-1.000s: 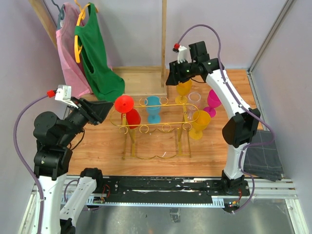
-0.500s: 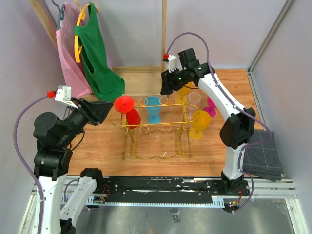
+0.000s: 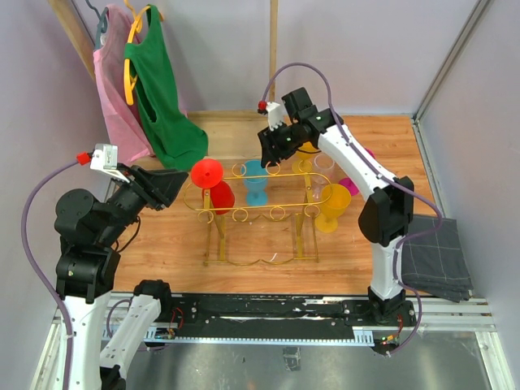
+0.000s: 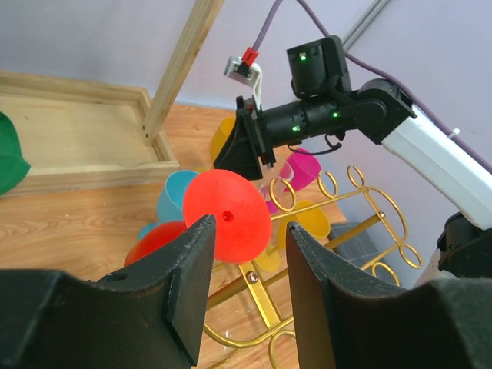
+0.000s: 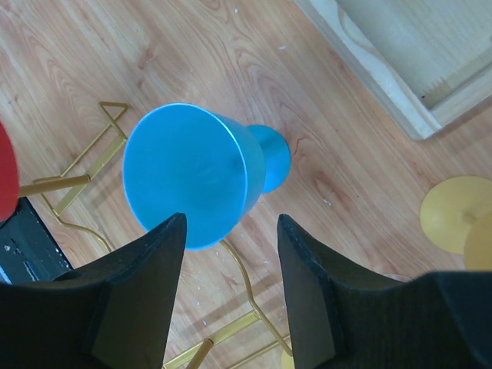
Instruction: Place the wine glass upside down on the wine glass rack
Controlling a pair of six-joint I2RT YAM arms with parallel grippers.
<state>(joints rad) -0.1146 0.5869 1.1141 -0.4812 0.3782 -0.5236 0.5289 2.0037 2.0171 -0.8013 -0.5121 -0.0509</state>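
The gold wire wine glass rack (image 3: 262, 213) stands mid-table. A red wine glass (image 3: 209, 174) sits upside down at its left end, foot up. My left gripper (image 3: 175, 186) is open just left of it; in the left wrist view the red foot (image 4: 227, 215) lies beyond the gap between my fingers (image 4: 188, 284). A blue wine glass (image 3: 255, 180) stands on the table behind the rack. My right gripper (image 3: 273, 151) is open and empty above it. The right wrist view shows the blue bowl (image 5: 192, 173) just ahead of my open gripper (image 5: 231, 292).
Yellow glasses (image 3: 329, 207), a magenta glass (image 3: 351, 185) and a clear glass (image 3: 323, 162) stand round the rack's right end. A wooden frame base (image 3: 236, 134) and hanging green and pink clothes (image 3: 158, 89) are at the back left. A grey cloth (image 3: 439, 260) lies at the right.
My right arm has swung left, from over the yellow glass at the back to over the blue glass. My left arm and the red glass have not moved.
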